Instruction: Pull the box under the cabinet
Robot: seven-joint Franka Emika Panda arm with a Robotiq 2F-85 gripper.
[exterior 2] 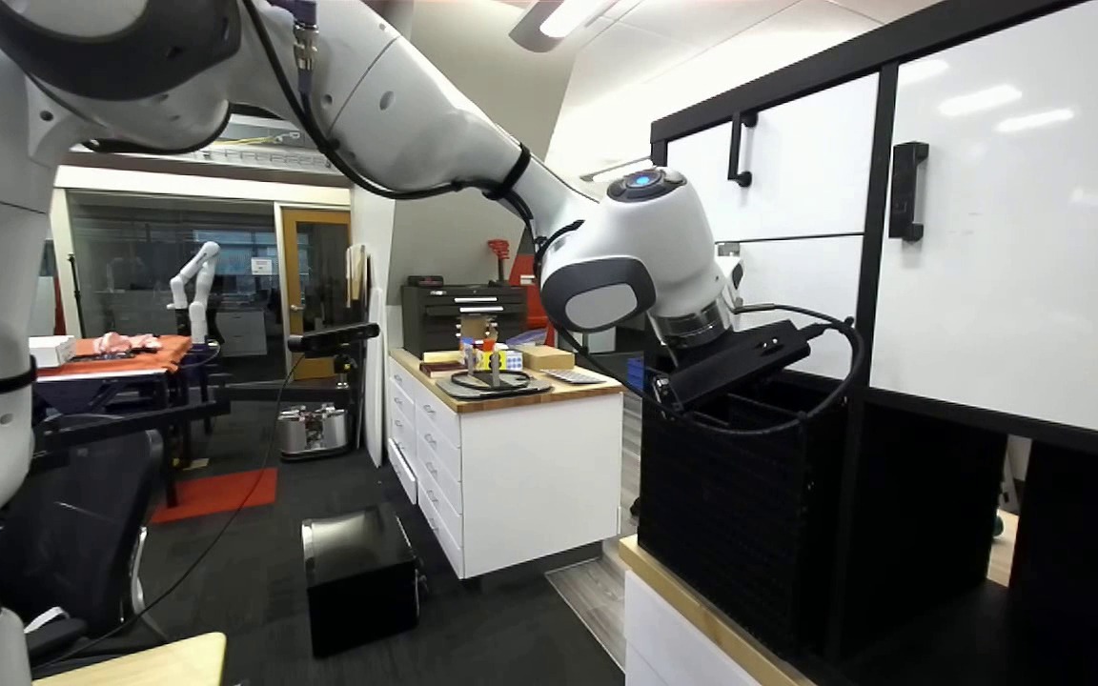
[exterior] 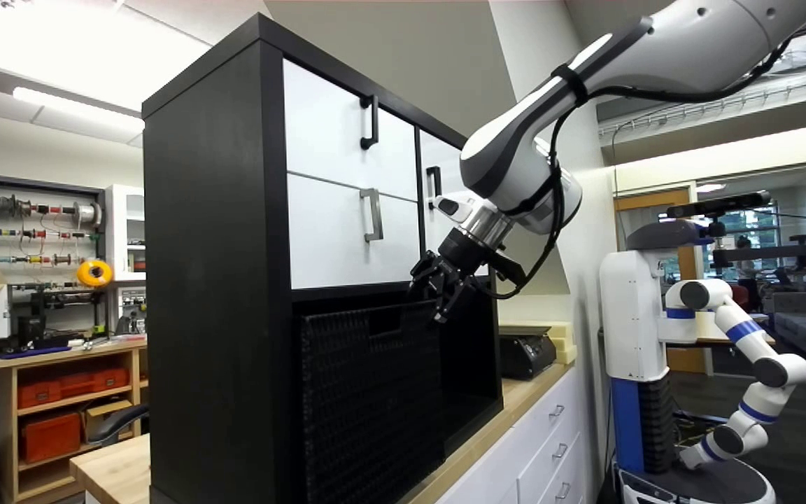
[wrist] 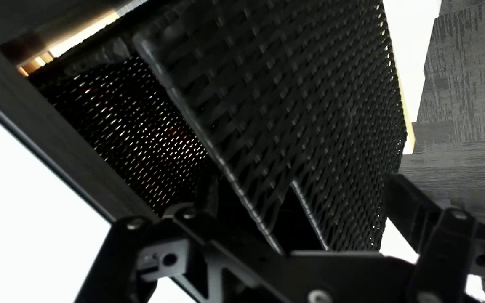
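The box [exterior: 375, 392] is a large black woven bin in the lower left compartment of the cabinet [exterior: 207, 266]. Its front appears to stand slightly out of the cabinet in an exterior view [exterior 2: 730, 505]. A cut-out handle slot shows near its top rim. My gripper [exterior: 425, 301] is at the top rim of the box, angled downward. In the wrist view, the gripper [wrist: 301, 189] is open, with the rim and front wall of the box [wrist: 301, 105] between its fingers. One finger is on the inner side, the other outside the front. Contact cannot be told.
White drawer fronts with handles [exterior: 371, 213] sit just above the box. The cabinet stands on a wooden countertop [exterior: 473, 448] over white drawers. A black device [exterior: 525, 353] lies beside the cabinet. A cable [exterior 2: 787, 429] loops from the wrist near the box.
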